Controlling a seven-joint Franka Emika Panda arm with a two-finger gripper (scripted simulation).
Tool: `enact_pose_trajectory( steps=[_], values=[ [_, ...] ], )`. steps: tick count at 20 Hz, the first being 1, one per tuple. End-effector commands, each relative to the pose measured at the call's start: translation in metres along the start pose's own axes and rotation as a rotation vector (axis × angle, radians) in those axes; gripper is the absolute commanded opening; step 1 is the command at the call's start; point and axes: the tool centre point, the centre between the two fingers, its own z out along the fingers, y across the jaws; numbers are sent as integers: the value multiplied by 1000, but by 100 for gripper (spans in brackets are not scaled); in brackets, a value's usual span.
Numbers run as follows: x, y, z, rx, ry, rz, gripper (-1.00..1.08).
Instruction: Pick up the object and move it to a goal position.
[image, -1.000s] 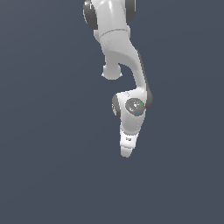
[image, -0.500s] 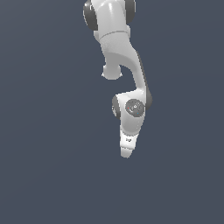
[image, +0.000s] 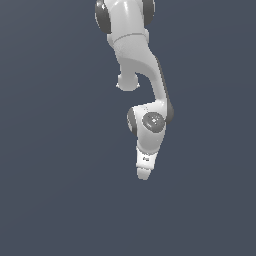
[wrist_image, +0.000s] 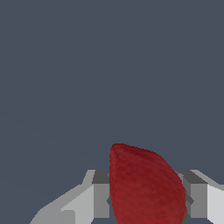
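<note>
The strawberry (wrist_image: 146, 188) is seen in the wrist view as a red, pointed lump with a sliver of green at its lower edge. It is seated between the two grey fingers (wrist_image: 101, 197) of the pincer (wrist_image: 148, 199), one finger at 9 o'clock of the fruit and the other at 3 o'clock. The fingers appear to touch its flanks, so the pincer is judged to be clamped on the strawberry. The pointed end is directed away from the wrist, which suggests a grip across the broad body, where the hold is most secure.

In the exterior view, the strawberry is hidden by the pincer (image: 143, 174), which sits at the 6 o'clock end of the white arm (image: 140, 65). The arm reaches in from 12 o'clock over a plain dark grey tabletop (image: 50, 190).

No goal marker is visible in either view. No brand, label or legible writing can be made out.
</note>
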Motion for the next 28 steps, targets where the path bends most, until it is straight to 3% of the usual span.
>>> enact_pose_trajectory(
  steps=[1, 11, 28],
  values=[
    [-3, 0, -7, -2, 0, 1, -100],
    [-32, -5, -69, -2, -2, 0, -100],
    [-116, -18, -259, -1, 1, -3, -100]
  ],
)
